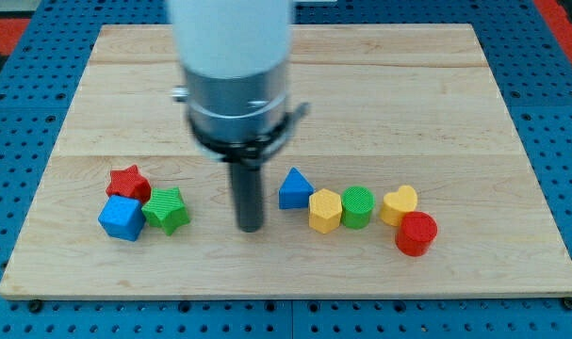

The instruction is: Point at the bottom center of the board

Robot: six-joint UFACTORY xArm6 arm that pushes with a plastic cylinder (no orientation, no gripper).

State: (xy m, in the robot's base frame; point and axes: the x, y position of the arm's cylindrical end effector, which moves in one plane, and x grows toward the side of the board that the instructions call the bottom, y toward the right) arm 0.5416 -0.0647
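My tip rests on the wooden board a little left of centre, in the lower half. It stands in the gap between two groups of blocks and touches none. To its left are a red star, a blue cube and a green star, close together. To its right a row runs rightward: a blue triangle, a yellow hexagon, a green cylinder, a yellow heart and a red cylinder.
The arm's white and grey body hangs over the board's upper middle and hides it. A blue perforated table surrounds the board.
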